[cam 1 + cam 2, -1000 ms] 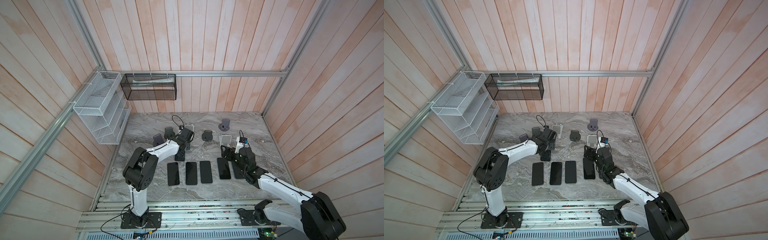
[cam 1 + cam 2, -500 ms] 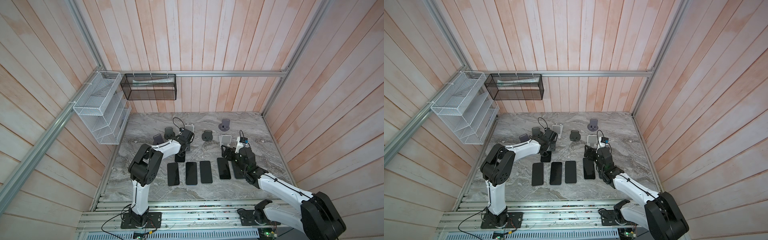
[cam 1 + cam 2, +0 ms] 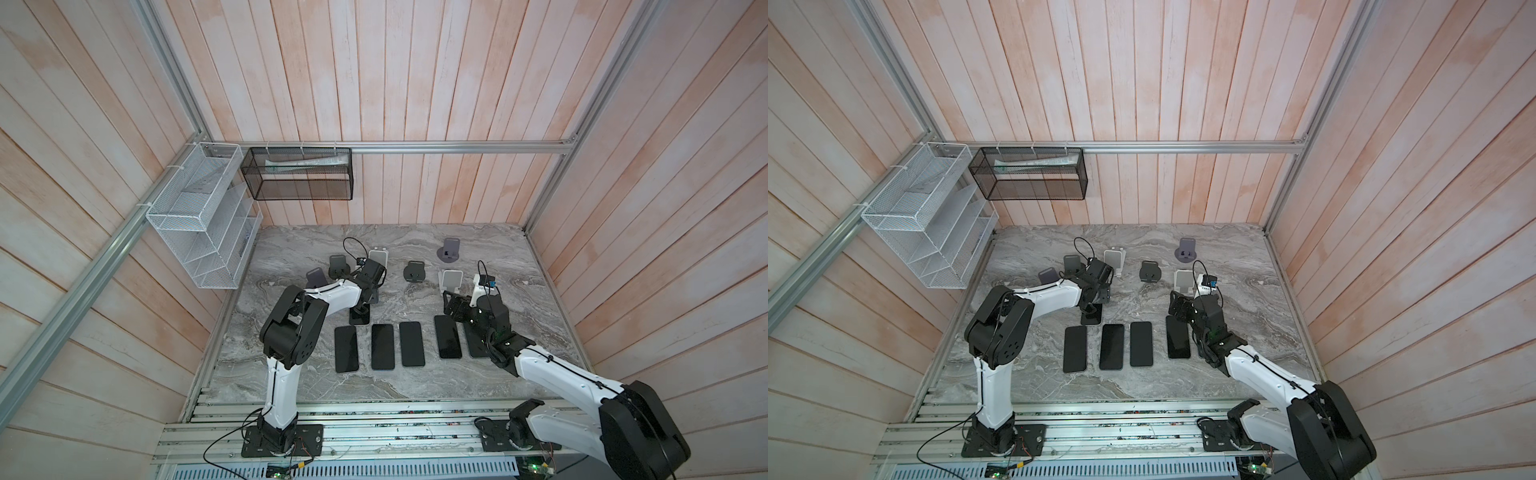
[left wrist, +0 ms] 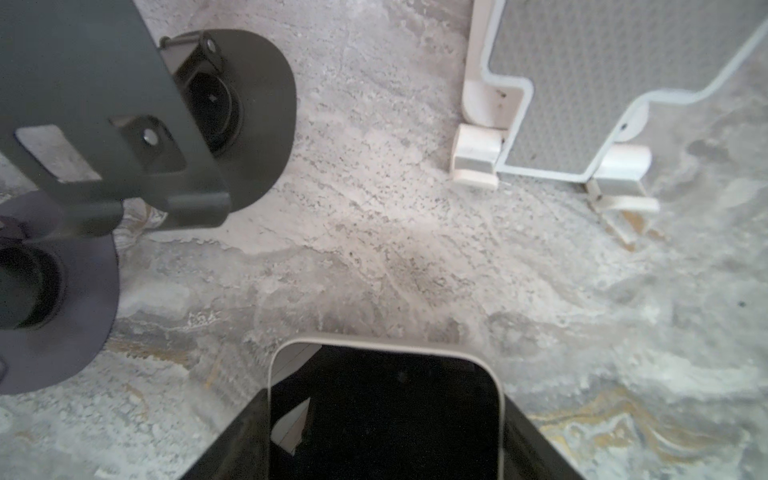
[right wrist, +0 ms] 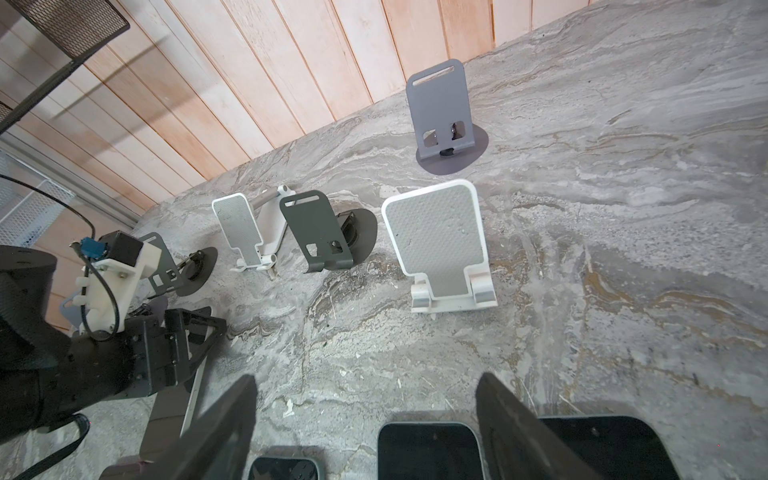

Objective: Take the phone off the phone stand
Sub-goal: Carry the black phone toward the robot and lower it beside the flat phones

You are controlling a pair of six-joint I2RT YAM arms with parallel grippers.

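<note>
A grey marble table (image 3: 498, 266) is enclosed by wooden plank walls. On these a white wire basket (image 3: 199, 216) and a black mesh basket (image 3: 299, 174) are hung at the back left. The left arm (image 3: 332, 297) is bent over the left half of the table, and the right arm (image 3: 552, 370) is stretched in from the near right. Six phone stands (image 3: 414, 272) are set apart across the far half of the marble, and a row of dark phones (image 3: 382, 346) is laid flat nearer the front. The right gripper (image 5: 368, 380) is held low over the right end of that row, its fingers (image 5: 515, 424) spread wide above the marble and a flat phone. The left gripper (image 4: 384, 432) is clenched on the phone (image 4: 386, 386), whose pale-framed long edges are pinched between its two fingers (image 4: 232, 440). That phone is seen clear of every stand, tilted, just behind the row and in front of a white stand (image 4: 582, 83) and a dark stand (image 4: 124, 104). Whether its lower end is touching the marble cannot be told.
</note>
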